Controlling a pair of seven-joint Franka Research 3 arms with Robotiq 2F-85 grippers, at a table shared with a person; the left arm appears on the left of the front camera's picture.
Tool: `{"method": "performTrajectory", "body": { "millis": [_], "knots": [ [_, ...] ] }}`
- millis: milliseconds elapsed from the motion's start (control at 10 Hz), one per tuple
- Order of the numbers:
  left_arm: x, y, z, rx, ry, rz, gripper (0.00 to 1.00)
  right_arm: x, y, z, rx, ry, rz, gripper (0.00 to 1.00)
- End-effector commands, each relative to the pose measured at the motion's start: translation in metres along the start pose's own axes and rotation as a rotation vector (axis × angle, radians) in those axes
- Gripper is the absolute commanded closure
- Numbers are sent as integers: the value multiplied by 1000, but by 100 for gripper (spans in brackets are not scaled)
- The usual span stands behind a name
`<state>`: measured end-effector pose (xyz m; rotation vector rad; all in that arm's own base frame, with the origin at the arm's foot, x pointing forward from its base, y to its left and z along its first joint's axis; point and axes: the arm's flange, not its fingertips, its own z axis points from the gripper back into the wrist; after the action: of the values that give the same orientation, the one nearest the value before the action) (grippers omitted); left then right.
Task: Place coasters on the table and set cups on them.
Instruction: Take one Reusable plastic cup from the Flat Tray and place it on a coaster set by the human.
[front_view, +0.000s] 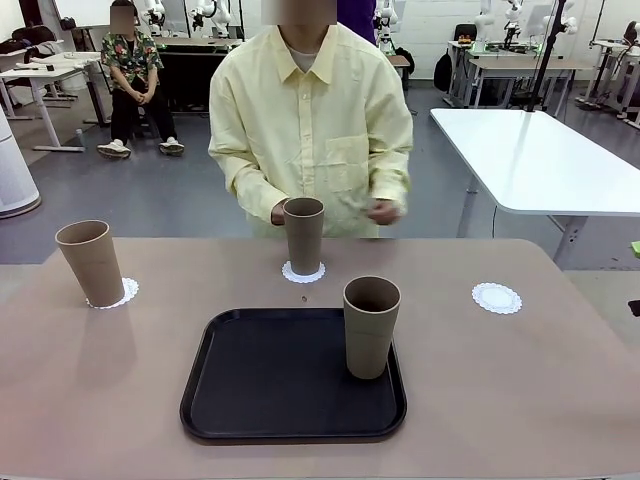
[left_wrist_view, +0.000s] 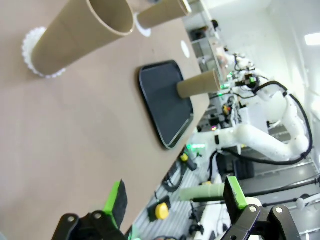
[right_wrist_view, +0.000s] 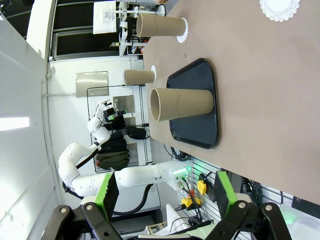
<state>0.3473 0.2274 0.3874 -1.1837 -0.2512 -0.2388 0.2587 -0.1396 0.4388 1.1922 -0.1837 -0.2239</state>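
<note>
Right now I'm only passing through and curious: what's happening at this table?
A table is being set with cups on paper coasters. Two cups already stand on coasters: the left cup and the middle cup, with the person's hands just behind the middle one. The third cup stands on the black tray, and the right coaster is bare. The left gripper and right gripper hang open, holding nothing.
</note>
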Motion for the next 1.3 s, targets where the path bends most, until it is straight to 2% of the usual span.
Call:
{"method": "performTrajectory", "body": {
  "millis": [0, 600, 700, 800, 1000, 1200],
  "knots": [
    [1, -2, 0, 3, 4, -4, 0, 1, 0, 0, 13, 3, 1, 0],
    [1, -2, 0, 3, 4, -4, 0, 0, 0, 0, 0, 0, 0, 0],
    [1, -2, 0, 3, 4, -4, 0, 7, 14, -11, -40, 15, 77, 0],
    [1, -2, 0, 3, 4, -4, 0, 17, 37, -27, -82, 31, 228, 0],
    [1, -2, 0, 3, 4, -4, 0, 24, 77, -60, -188, 207, 608, 0],
    [1, -2, 0, 3, 4, -4, 0, 12, 102, -102, -353, 361, 910, 0]
  ]
}}
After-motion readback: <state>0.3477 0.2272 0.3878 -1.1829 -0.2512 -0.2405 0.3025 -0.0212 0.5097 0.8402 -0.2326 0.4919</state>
